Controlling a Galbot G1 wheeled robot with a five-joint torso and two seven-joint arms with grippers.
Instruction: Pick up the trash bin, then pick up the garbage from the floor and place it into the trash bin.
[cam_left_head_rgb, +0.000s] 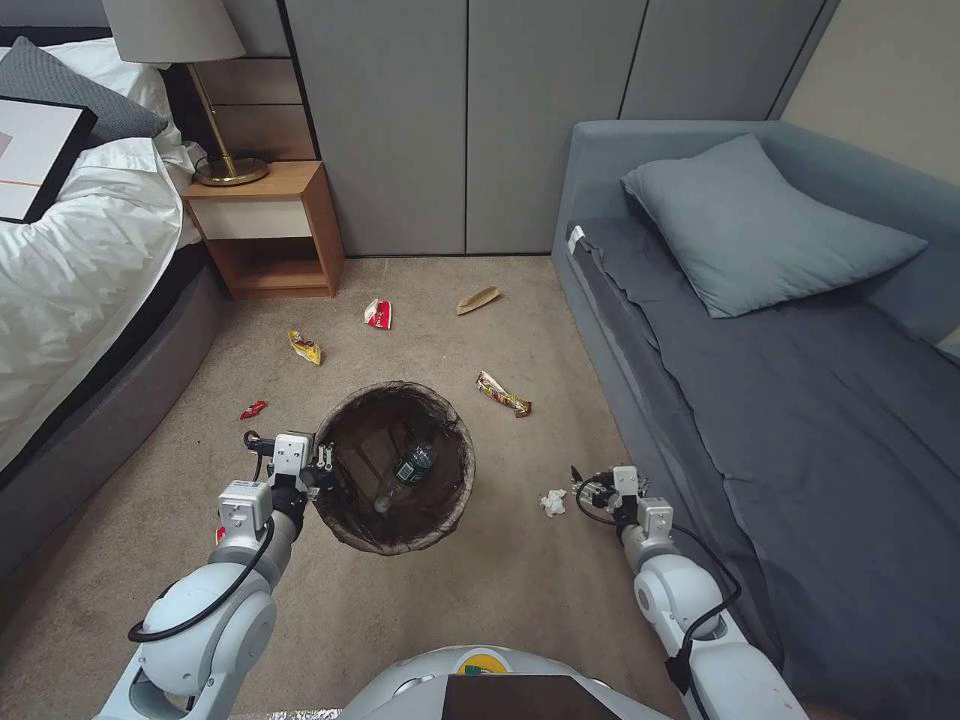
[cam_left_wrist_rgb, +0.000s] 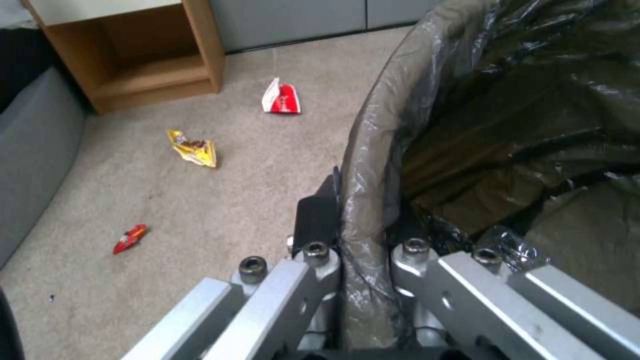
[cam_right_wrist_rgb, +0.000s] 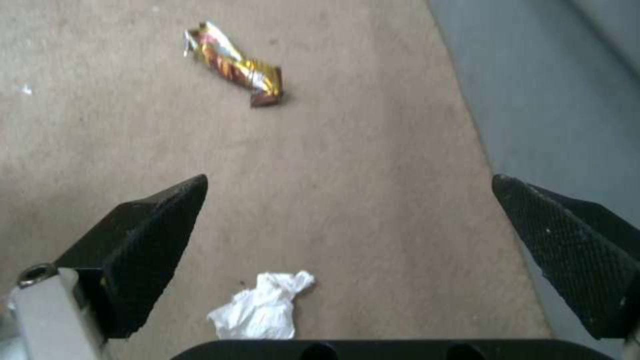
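I am holding the trash bin (cam_left_head_rgb: 395, 468) above the carpet (cam_left_head_rgb: 420, 330), its mouth tipping up toward me; the left gripper (cam_left_head_rgb: 318, 470), arm reaching forward, is clamping the crinkled bag-covered rim. Inside, a clear bottle (cam_left_head_rgb: 405, 472) is lying with its cap pointing toward me. My right gripper (cam_right_wrist_rgb: 347, 240) is hanging low beside the sofa (cam_left_head_rgb: 780, 330), jaws spread wide and empty, near a crumpled white tissue (cam_right_wrist_rgb: 260, 307). A glossy snack wrapper (cam_right_wrist_rgb: 233, 62) is lying beyond.

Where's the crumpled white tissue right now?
In the head view, the tissue lies on the carpet between the trash bin and the open right gripper.
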